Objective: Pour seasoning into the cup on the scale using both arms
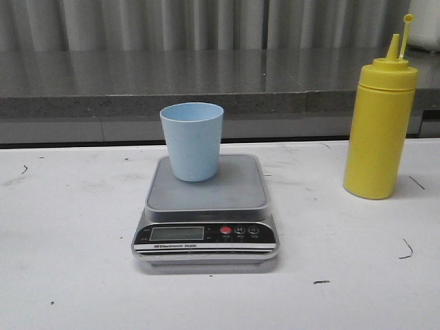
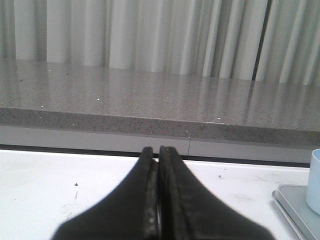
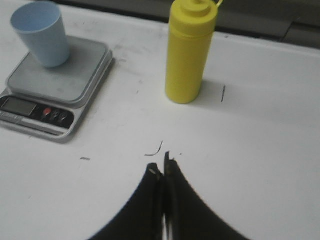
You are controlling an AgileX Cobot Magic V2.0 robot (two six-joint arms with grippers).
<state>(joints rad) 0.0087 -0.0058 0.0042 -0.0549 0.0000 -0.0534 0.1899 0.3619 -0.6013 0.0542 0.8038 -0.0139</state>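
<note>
The pale blue cup (image 1: 192,141) stands upright on the silver-grey scale (image 1: 206,199) at the table's middle. The yellow seasoning bottle (image 1: 379,127) stands upright to the right of the scale, its cap hanging open beside the nozzle. Neither arm shows in the front view. My left gripper (image 2: 158,150) is shut and empty, well above the table left of the scale; the cup's edge (image 2: 316,180) and the scale's corner (image 2: 300,210) show in its view. My right gripper (image 3: 161,162) is shut and empty, above the table in front of the bottle (image 3: 189,50), with the cup (image 3: 42,32) on the scale (image 3: 55,90) further off.
A grey stone ledge (image 1: 137,82) runs along the back of the white table (image 1: 69,275), with pale curtains behind it. Small dark marks (image 1: 405,251) dot the tabletop.
</note>
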